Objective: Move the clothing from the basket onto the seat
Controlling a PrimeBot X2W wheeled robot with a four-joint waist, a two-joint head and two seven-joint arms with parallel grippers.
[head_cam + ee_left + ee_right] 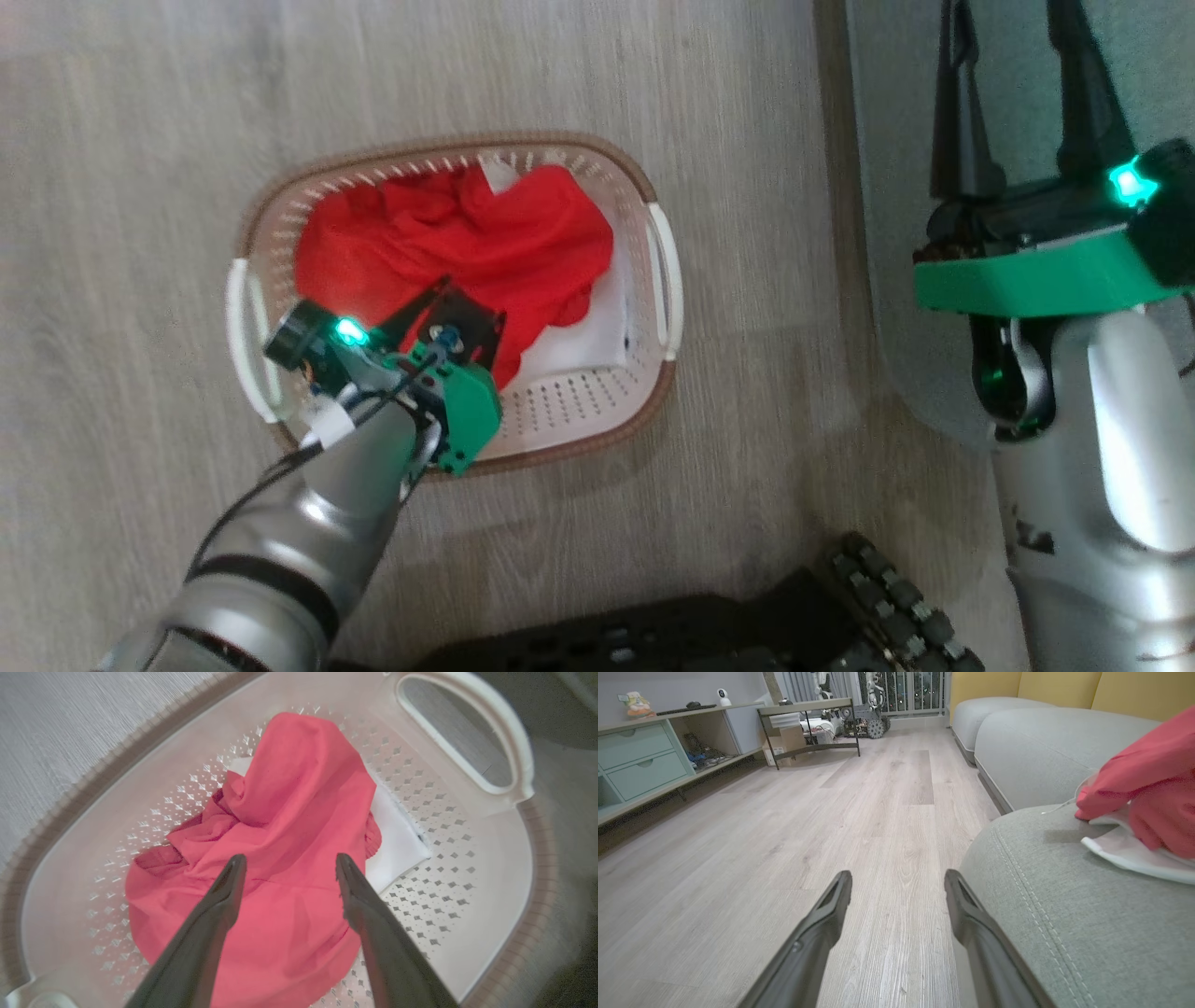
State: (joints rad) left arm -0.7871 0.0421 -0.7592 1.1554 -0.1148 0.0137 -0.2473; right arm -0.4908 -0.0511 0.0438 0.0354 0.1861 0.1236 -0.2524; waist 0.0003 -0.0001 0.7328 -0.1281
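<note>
1 red thin garment lies on the big grey-green cushion seat. More red clothing waits in the oval cream plastic basket, under the spread, empty left gripper. The right gripper is spread and empty too.

The basket is open on top, walls ringing the red clothing; bare floor lies all around, and the seat rises near one end.

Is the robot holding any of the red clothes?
No, nothing is held. The left gripper hangs open over the clothes in the basket; the right gripper is open and empty near the seat.
</note>
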